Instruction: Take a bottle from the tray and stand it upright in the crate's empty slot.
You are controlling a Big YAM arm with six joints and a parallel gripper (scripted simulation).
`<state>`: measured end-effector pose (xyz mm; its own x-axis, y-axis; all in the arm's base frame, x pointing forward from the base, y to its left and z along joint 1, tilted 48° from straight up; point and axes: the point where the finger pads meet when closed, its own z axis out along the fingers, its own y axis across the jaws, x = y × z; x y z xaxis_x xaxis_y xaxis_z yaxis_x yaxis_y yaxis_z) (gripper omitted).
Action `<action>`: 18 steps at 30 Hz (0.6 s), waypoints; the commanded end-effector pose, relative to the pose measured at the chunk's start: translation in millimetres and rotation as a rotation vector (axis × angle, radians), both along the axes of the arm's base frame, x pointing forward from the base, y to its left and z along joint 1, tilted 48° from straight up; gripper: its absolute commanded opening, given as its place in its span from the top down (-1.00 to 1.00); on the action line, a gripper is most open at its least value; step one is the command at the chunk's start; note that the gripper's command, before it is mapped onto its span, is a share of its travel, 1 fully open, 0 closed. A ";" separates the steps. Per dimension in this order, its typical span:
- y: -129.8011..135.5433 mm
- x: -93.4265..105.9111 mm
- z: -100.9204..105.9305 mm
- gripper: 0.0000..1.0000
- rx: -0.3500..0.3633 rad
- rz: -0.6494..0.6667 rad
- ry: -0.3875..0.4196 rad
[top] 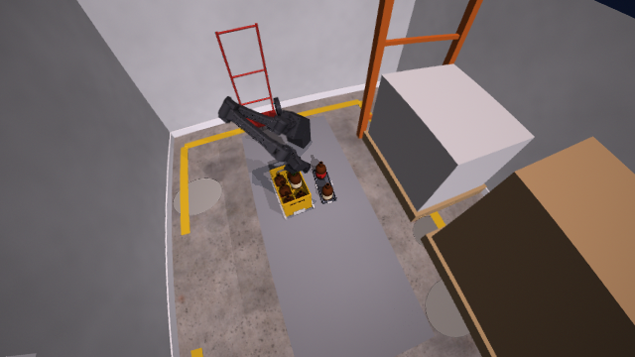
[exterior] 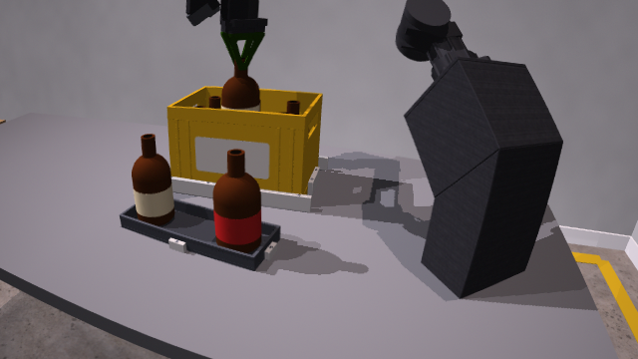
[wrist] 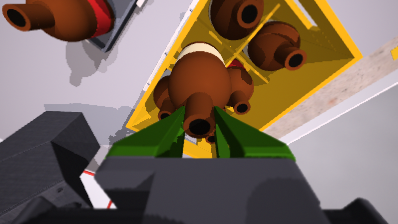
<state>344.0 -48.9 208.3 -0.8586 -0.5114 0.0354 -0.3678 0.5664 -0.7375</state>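
Observation:
My gripper (exterior: 241, 62) (wrist: 199, 111) (top: 299, 168) is shut on the neck of a brown bottle with a cream label (exterior: 240, 92) (wrist: 197, 80). It holds the bottle upright over the yellow crate (exterior: 291, 150) (top: 297, 203) (wrist: 345, 54), with the bottle's lower part below the rim. Other brown bottles stand in the crate; two necks show in the exterior view (exterior: 214, 102) (exterior: 293, 106). The dark grey tray (exterior: 219, 251) (wrist: 117, 25) in front of the crate holds a cream-labelled bottle (exterior: 153, 184) (top: 327, 190) and a red-labelled bottle (exterior: 237, 204) (top: 320, 170) (wrist: 70, 20).
The crate rests on a low white plate (exterior: 294, 200). The arm's large dark base (exterior: 483, 175) stands to the right of the crate. The table's front edge (exterior: 100, 319) curves below the tray. A red hand truck (top: 243, 64) and shelves with big boxes (top: 446, 129) stand beyond the table.

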 end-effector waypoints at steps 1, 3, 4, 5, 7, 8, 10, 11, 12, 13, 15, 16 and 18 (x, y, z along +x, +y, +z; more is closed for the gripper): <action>3.7 6.8 4.3 1.00 0.004 0.019 -0.016; 1.1 6.4 2.8 1.00 0.002 0.013 -0.013; 0.2 5.9 1.7 1.00 0.002 0.010 -0.010; 0.1 5.6 0.9 1.00 0.001 0.011 -0.008; 1.6 6.2 1.2 1.00 0.002 0.015 -0.009; 1.9 6.8 2.0 1.00 0.002 0.015 -0.012; 1.9 7.2 2.9 1.00 0.004 0.013 -0.015; 1.9 7.2 2.9 1.00 0.004 0.013 -0.015; 1.9 7.2 2.9 1.00 0.004 0.013 -0.015; 1.9 7.2 2.9 1.00 0.004 0.013 -0.015; 1.9 7.2 2.9 1.00 0.004 0.013 -0.015; 1.9 7.2 2.9 1.00 0.004 0.013 -0.015; 1.9 7.2 2.9 1.00 0.004 0.013 -0.015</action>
<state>345.4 -48.8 208.0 -0.8560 -0.5159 0.0339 -0.3695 0.5646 -0.7381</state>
